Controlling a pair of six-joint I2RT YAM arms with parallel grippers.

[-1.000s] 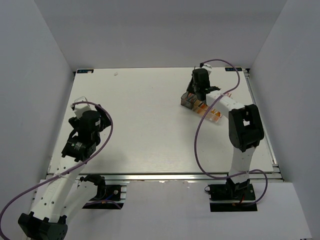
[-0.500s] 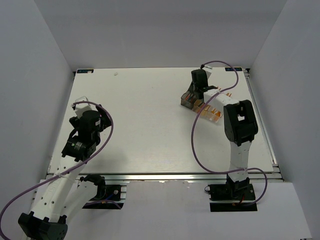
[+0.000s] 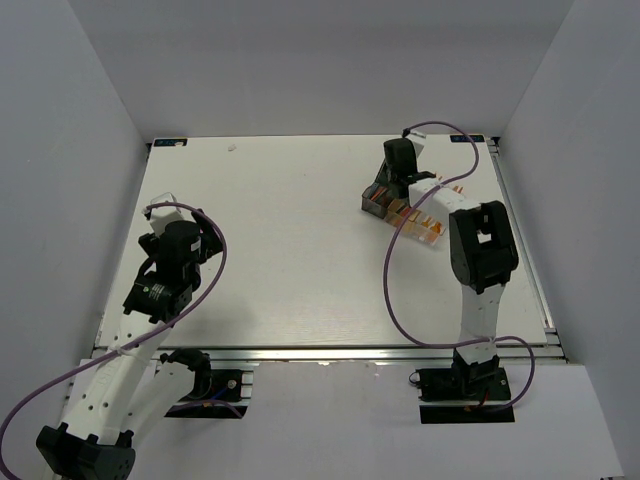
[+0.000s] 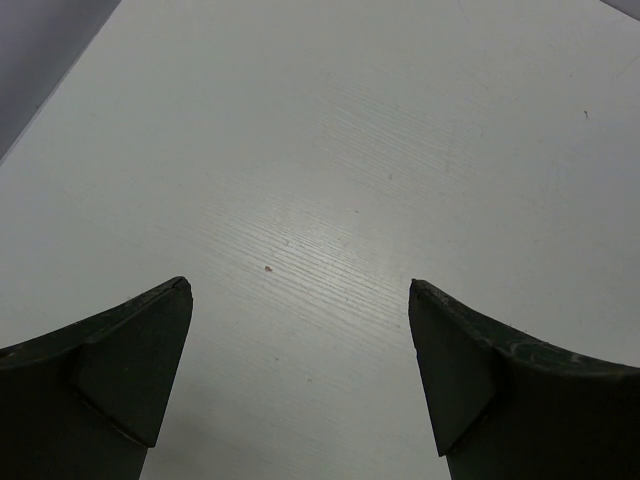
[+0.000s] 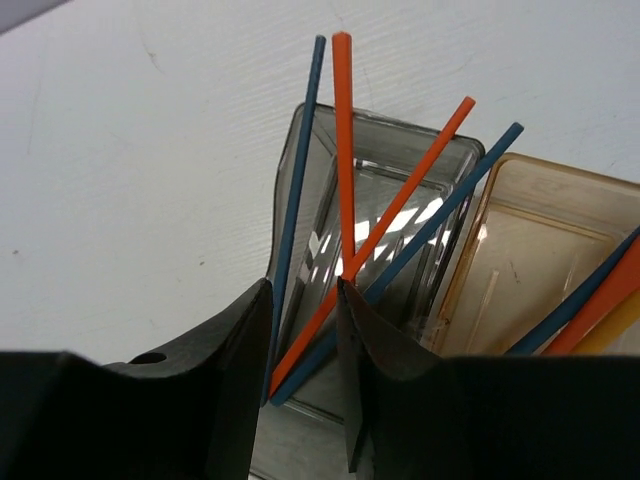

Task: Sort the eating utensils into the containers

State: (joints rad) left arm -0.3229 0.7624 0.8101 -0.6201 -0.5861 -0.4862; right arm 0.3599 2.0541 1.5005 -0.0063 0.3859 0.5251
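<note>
Three joined containers stand at the back right: a smoky grey bin (image 3: 374,204), an amber bin (image 3: 403,214) and a clear bin (image 3: 433,233). My right gripper (image 3: 398,182) hangs over the grey bin (image 5: 400,135). Its jaws (image 5: 305,285) stand a narrow gap apart. Two dark blue sticks (image 5: 298,150) and two orange sticks (image 5: 343,120) lean in that bin, and their lower ends pass between the jaws. The amber bin (image 5: 530,250) holds more blue and orange utensils (image 5: 600,295). My left gripper (image 3: 168,220) is open and empty over bare table (image 4: 300,290).
The white table (image 3: 290,250) is walled in grey on the left, back and right. The right arm's purple cable (image 3: 390,270) loops over the table beside the bins. No loose utensils show on the table.
The right arm's elbow swung left and nearer the bins a second ago, and the arm is still moving. The left arm has not moved.
</note>
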